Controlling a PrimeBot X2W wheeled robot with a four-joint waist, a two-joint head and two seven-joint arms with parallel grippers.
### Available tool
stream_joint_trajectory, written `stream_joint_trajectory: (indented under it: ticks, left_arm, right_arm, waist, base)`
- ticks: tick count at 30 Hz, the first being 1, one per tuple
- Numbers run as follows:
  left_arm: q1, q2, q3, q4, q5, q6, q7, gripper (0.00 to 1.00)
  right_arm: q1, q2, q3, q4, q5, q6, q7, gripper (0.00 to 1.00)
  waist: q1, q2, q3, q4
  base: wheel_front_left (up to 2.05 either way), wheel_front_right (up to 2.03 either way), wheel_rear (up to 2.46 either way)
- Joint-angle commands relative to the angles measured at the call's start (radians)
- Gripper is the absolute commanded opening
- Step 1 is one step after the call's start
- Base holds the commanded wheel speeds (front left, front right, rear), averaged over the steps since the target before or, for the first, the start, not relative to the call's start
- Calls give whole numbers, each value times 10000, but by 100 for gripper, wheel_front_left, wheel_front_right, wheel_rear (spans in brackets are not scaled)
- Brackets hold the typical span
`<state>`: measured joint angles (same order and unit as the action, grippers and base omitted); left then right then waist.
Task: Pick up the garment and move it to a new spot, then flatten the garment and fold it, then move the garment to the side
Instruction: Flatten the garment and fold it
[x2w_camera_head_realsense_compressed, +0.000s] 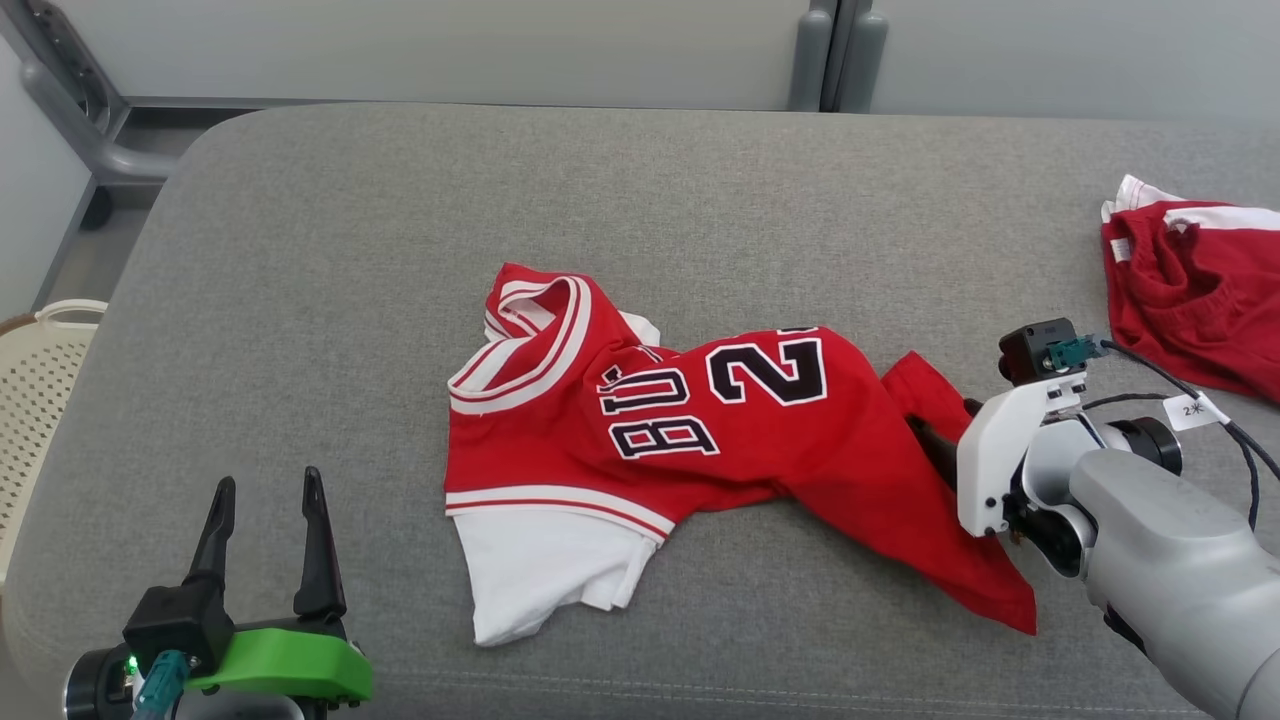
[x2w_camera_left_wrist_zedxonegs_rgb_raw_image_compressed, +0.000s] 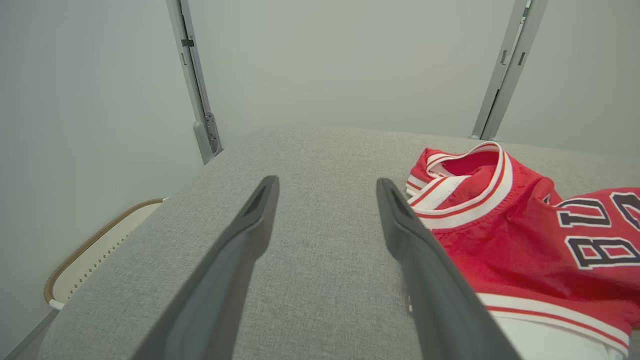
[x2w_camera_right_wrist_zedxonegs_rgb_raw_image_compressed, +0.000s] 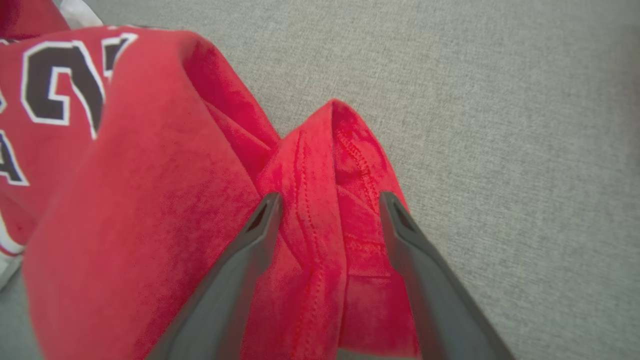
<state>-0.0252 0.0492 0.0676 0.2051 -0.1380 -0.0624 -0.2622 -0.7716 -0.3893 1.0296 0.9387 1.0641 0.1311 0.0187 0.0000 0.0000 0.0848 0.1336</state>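
The garment (x2w_camera_head_realsense_compressed: 700, 440), a red jersey with white trim and black lettering, lies crumpled in the middle of the grey cushion (x2w_camera_head_realsense_compressed: 640, 180). My right gripper (x2w_camera_head_realsense_compressed: 940, 432) is at its right-hand edge. In the right wrist view the right gripper (x2w_camera_right_wrist_zedxonegs_rgb_raw_image_compressed: 330, 199) is open, its two fingers standing either side of a raised red fold of the garment (x2w_camera_right_wrist_zedxonegs_rgb_raw_image_compressed: 150, 200) near a stitched hem. My left gripper (x2w_camera_head_realsense_compressed: 268, 482) stands open at the lower left, apart from the cloth. In the left wrist view the left gripper (x2w_camera_left_wrist_zedxonegs_rgb_raw_image_compressed: 327, 184) holds nothing, and the garment's (x2w_camera_left_wrist_zedxonegs_rgb_raw_image_compressed: 525, 235) collar lies just right of it.
A second red and white garment (x2w_camera_head_realsense_compressed: 1190, 290) lies bunched at the cushion's far right edge. A cream perforated basket (x2w_camera_head_realsense_compressed: 40, 370) stands beside the cushion on the left, also seen as the basket (x2w_camera_left_wrist_zedxonegs_rgb_raw_image_compressed: 85, 260) in the left wrist view. Grey panels with metal posts (x2w_camera_head_realsense_compressed: 810, 60) close off the back.
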Motion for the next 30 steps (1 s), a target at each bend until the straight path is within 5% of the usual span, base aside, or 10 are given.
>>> stream_joint_trajectory:
  ticks: [1,4,5,7,30]
  left_arm:
    - [-129,30,22,25,-51,43,-19,100]
    - [-111,30,17,-1,-86,69,-19,100]
    - [-115,30,4,-18,-100,89,-19,100]
    - [-155,30,7,-10,-127,126,-19,100]
    - [-130,30,-112,101,-181,140,-19,100]
  right_arm:
    - [-124,-4,68,162,75,-8,150,100]
    - [-133,126,304,513,122,-8,576,100]
    - [-159,140,372,606,138,-8,665,85]
    - [-234,181,495,653,120,-6,647,0]
    - [-2143,194,555,1285,-759,-8,-2769,0]
  waist:
    - [0,0,69,100]
    - [0,0,108,142]
    - [0,0,124,145]
    - [0,0,154,129]
    - [0,0,2,146]
  base:
    - [0,0,0]
    - [0,0,0]
    - [0,0,0]
    - [0,0,0]
    - [0,0,0]
